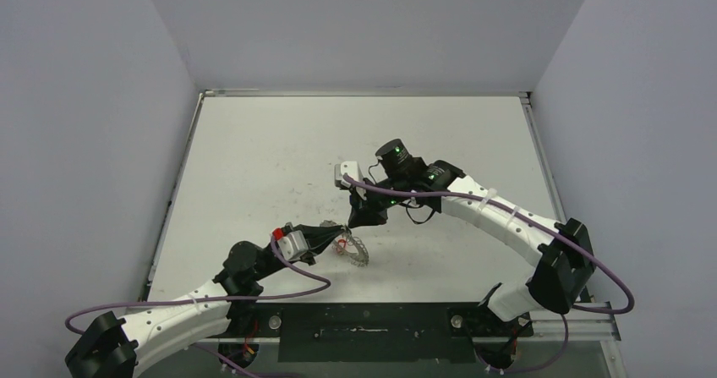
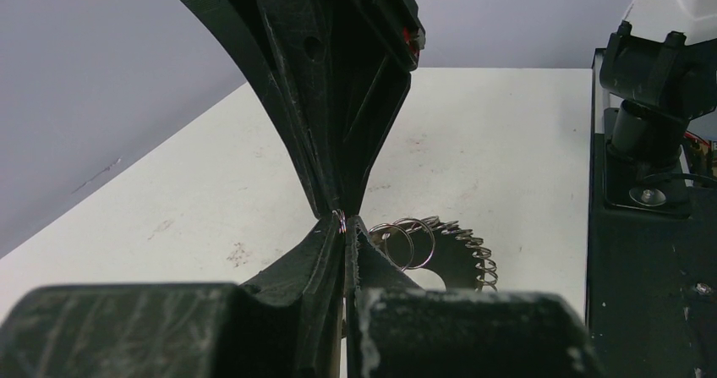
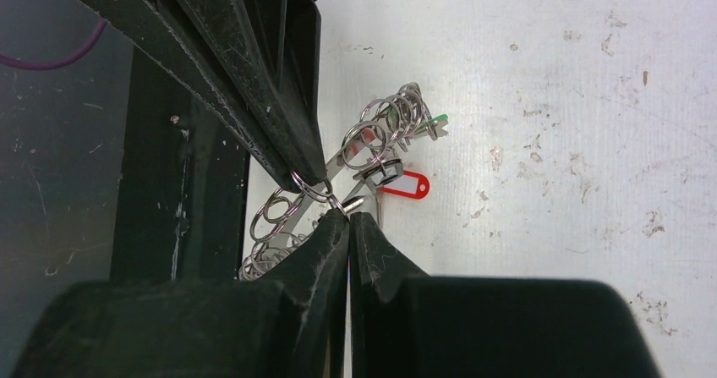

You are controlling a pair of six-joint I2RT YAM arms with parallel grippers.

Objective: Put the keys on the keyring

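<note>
A flat grey keyring (image 2: 457, 256), its edge frilled with small wire loops, is held tilted in the air above the scuffed white surface (image 1: 270, 158). One keyring, one green tag (image 3: 437, 125), one red tag (image 3: 407, 184) and one dark-headed key (image 3: 378, 173) can be counted. The left pincer (image 2: 345, 226) is clamped on an edge loop, the ring at its 3 o'clock. The right pincer (image 3: 348, 217), fingers together, meets it there from 12 o'clock and grips a wire loop.
</note>
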